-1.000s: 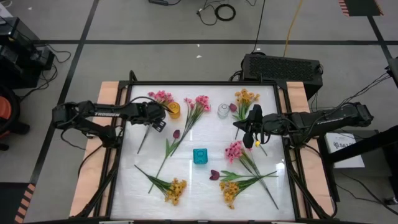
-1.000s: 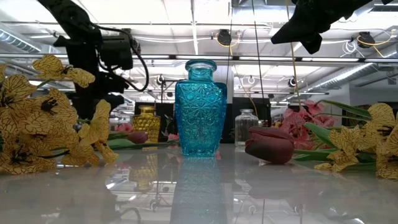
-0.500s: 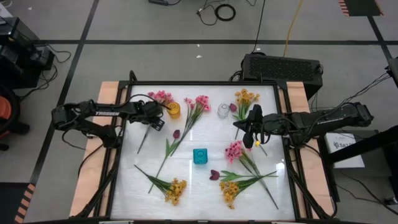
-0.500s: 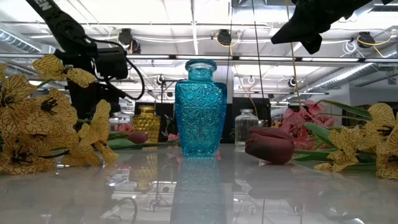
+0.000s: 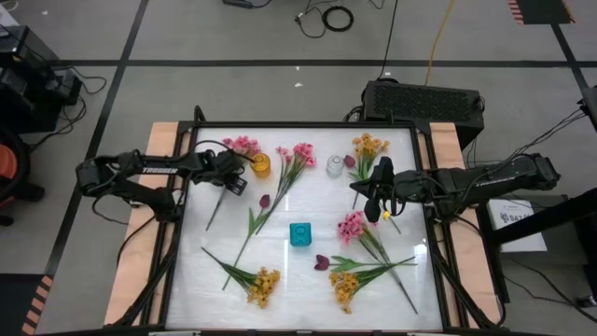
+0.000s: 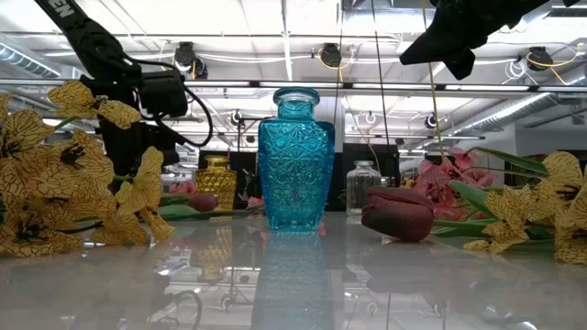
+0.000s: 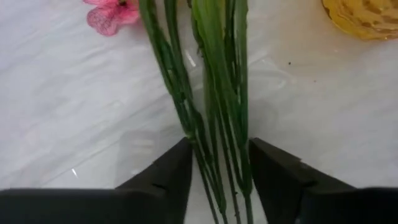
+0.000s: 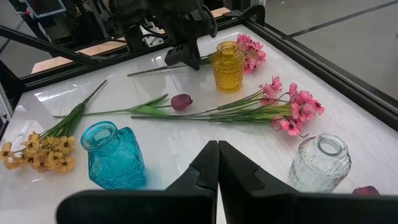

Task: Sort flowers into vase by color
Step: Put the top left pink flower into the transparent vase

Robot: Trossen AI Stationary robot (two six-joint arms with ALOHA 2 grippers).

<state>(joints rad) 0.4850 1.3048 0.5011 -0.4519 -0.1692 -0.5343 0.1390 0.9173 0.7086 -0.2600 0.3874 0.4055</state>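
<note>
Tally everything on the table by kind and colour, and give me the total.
Pink sprigs: 3
Yellow sprigs: 3
Maroon buds: 3
Vases: 3 (yellow, clear, blue)
Total: 12

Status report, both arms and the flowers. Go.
Left gripper down at the table, fingers either side of the pink flower's stem beside the yellow vase. Right gripper shut, empty, raised at mid-table. Nothing blocking.
</note>
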